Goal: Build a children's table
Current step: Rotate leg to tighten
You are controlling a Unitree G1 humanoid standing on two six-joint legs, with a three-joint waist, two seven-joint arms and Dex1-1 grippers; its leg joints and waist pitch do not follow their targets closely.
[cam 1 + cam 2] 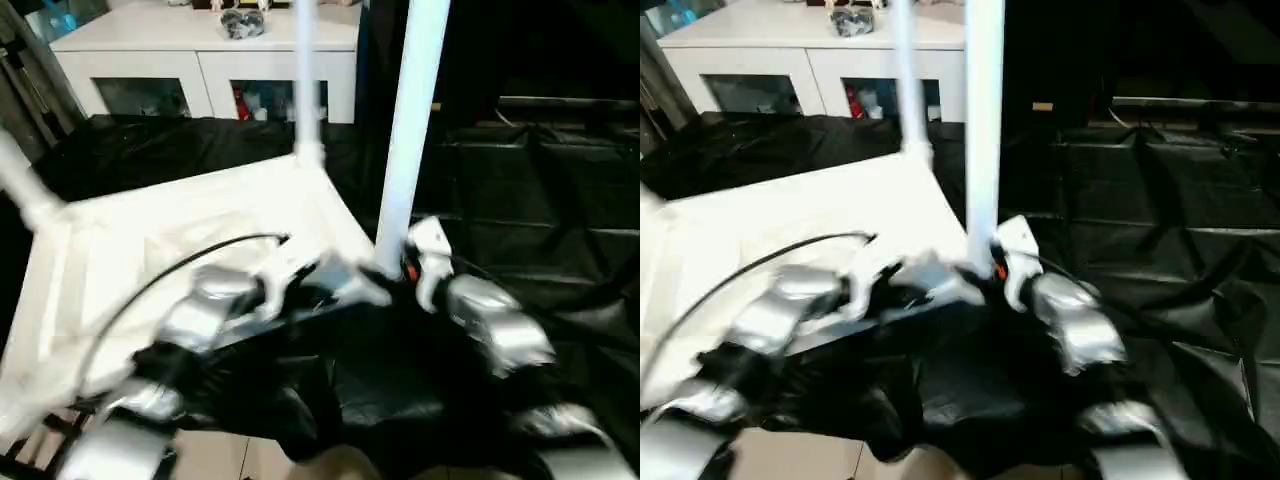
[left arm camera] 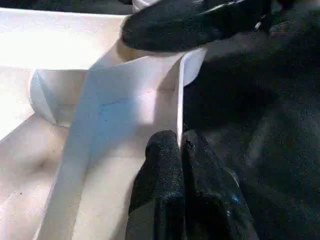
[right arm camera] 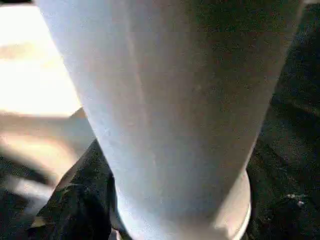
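The white tabletop [image 1: 180, 230] lies underside up on black cloth. A white leg [image 1: 412, 130] stands upright in its near right corner socket, a second leg [image 1: 307, 70] rises from the far corner, and a third leg [image 1: 22, 190] slants up at the left. My left gripper [image 2: 179, 142] is shut on the tabletop's thin rim wall [image 2: 178, 90] right beside that near socket. Around the base of the near leg [image 3: 170, 100] sits my right gripper [image 1: 400, 268], shut on it, with one black finger [image 3: 80, 200] lying along the tube.
A white cabinet [image 1: 200, 60] with glass doors stands behind the tabletop. Black cloth [image 1: 530, 200] covers the floor to the right and in front. A black cable [image 1: 160, 280] arcs from my left forearm over the tabletop.
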